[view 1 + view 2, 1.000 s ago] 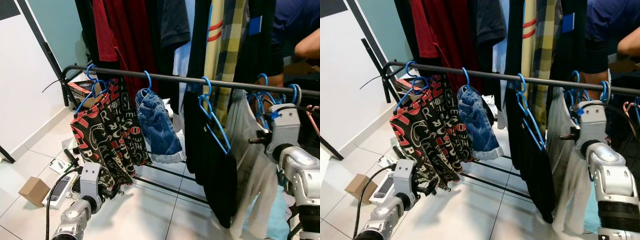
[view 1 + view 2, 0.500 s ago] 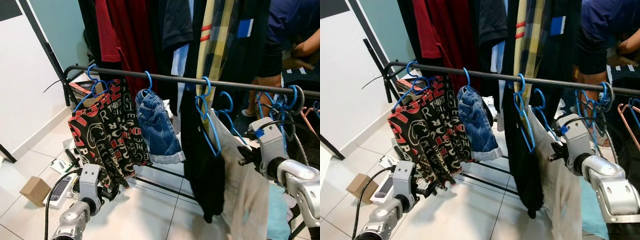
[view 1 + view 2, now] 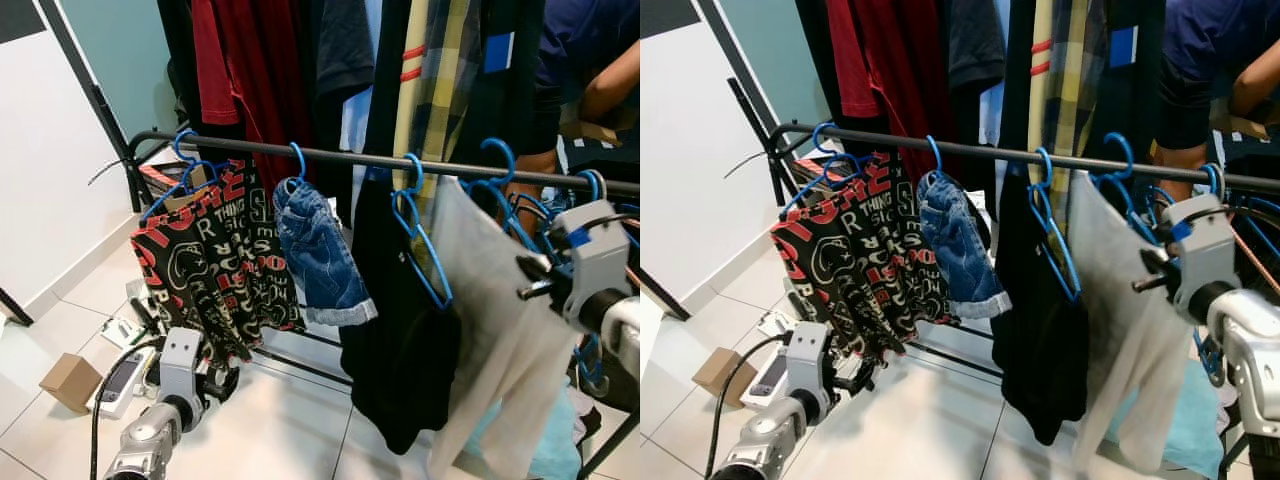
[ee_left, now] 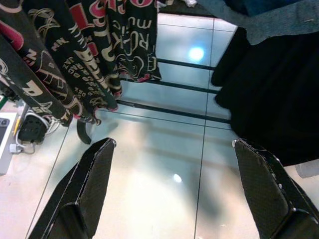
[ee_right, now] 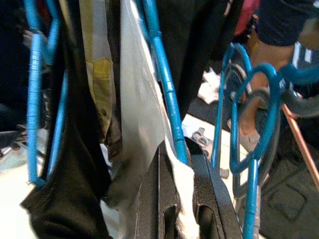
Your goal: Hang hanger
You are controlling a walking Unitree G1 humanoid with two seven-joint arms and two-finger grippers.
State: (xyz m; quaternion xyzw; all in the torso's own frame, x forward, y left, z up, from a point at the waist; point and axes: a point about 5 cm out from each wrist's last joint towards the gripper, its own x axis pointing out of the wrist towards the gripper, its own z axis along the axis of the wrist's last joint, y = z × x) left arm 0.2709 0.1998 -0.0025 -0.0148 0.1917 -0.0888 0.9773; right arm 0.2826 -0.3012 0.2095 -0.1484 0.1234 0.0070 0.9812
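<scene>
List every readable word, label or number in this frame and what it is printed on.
"ROCK": on the black, red and white printed garment, upside down in the left wrist view.
"THING": on the same garment, head view; a hedged reading.
Its other lettering is too broken by folds to read.
Cardboard box and white device on the floor: no legible text.

Head stereo pair angled down at clothes rail (image 3: 400,160); wrist cameras close along fingers.
</scene>
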